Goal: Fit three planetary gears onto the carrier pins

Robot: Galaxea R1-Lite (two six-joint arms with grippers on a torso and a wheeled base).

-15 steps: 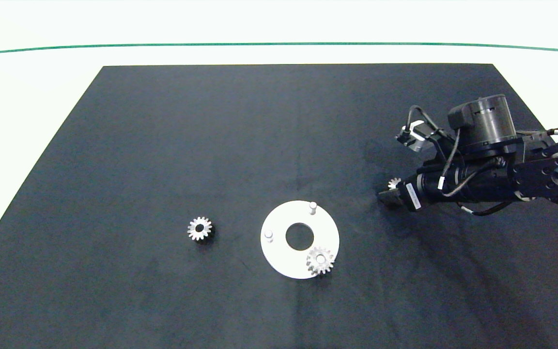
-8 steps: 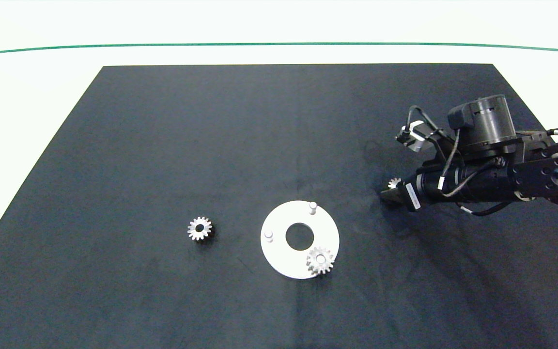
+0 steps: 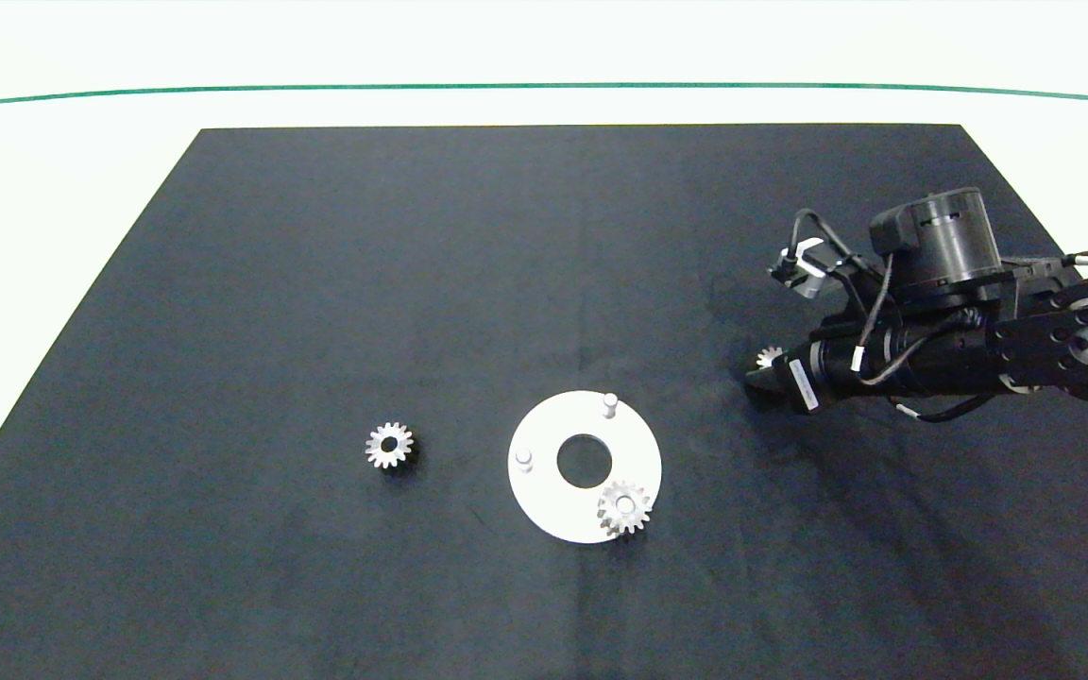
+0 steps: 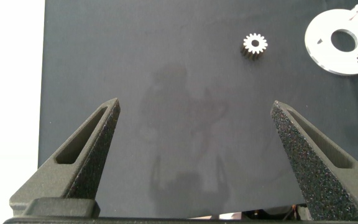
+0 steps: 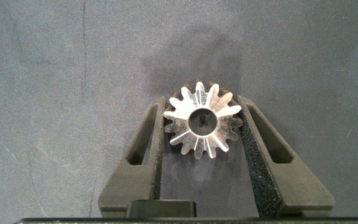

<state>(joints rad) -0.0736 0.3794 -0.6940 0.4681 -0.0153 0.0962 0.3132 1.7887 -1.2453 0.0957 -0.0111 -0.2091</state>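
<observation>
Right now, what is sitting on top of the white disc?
On the white disc, one planetary gear sits over a carrier pin, hiding its shaft. Two bare carrier pins stand free. Whether that gear is fully seated cannot be seen.

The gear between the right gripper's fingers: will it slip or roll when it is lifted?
The gear looks like rigid metal, so probably heavy for its size. The fingers of the right gripper press on tooth tips only, so it may twist. It lies flat, so rolling seems unlikely.
</observation>
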